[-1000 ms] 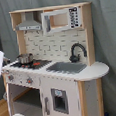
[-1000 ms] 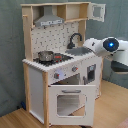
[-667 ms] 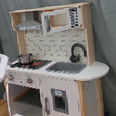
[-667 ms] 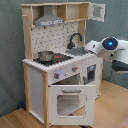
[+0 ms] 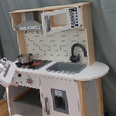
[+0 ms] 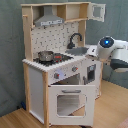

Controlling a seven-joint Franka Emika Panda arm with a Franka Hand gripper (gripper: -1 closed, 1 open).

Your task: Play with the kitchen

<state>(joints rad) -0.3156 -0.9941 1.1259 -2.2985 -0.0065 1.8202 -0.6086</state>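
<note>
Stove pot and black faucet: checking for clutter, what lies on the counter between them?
Only red stove burners; nothing else between pot and faucet, in both exterior views.

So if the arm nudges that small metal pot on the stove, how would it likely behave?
The pot looks small and shiny, so it is probably light and would likely slide on the smooth stove top rather than resist. It sits low and wide, so tipping seems unlikely. It stands near the kitchen's counter edge in the second exterior view, so a firm push might send it off.
</note>
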